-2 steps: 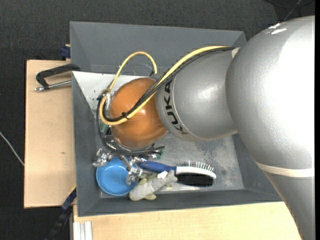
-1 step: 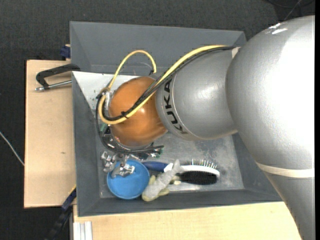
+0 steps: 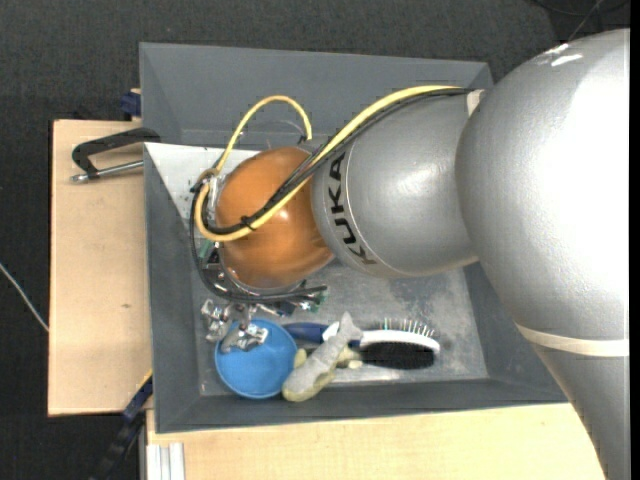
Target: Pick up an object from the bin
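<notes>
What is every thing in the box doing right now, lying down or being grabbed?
blue round dish, lying loose in the bin's lower left corner
end effector, low in the bin, over the dish's upper edge
cream soft thing, lying crumpled against the dish's right side
black-and-white brush, lying flat, untouched
white sheet, lying in the upper left corner, partly hidden by the arm

Looks like a robotics lab, grasp-test cell. Industrial KUKA arm (image 3: 400, 198), maker's name printed on the link. Orange wrist cover (image 3: 265, 218) with a yellow cable (image 3: 272, 99) looped loose over it, which reads as a research rig. Grey sheet-metal bin (image 3: 320, 78), with dark carpet-like floor (image 3: 300, 8) around it. Bin holds mixed household odds, not uniform parts: blue round dish (image 3: 250, 373), black hairbrush with white bristles (image 3: 400, 350), pale cloth-like lump (image 3: 312, 373).
</notes>
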Robot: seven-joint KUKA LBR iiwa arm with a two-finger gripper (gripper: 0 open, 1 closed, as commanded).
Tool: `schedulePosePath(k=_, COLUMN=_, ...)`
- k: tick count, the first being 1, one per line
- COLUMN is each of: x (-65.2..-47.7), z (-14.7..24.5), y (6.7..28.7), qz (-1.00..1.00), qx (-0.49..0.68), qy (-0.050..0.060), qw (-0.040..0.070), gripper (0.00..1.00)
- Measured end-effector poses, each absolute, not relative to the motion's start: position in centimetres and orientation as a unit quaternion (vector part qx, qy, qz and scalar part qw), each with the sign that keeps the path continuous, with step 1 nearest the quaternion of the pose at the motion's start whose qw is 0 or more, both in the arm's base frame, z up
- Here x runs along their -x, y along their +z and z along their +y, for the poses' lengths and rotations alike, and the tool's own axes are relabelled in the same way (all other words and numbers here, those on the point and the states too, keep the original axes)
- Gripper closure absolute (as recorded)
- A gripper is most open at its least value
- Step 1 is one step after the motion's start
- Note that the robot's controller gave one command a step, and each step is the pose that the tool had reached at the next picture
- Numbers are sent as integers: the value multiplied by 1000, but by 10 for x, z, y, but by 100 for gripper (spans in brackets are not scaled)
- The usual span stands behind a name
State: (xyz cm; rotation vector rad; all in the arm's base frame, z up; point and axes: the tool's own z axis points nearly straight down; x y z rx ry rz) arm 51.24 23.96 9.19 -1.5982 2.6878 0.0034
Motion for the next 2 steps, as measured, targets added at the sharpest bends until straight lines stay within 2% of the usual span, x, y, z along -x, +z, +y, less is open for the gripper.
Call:
schedulePosePath(k=1, x=-514, z=242, y=104, qz=860, qx=510, qy=1, qw=6, gripper=100)
schedulePosePath(k=2, x=-517, z=244, y=189, qz=860, qx=509, qy=0, qw=7, gripper=100)
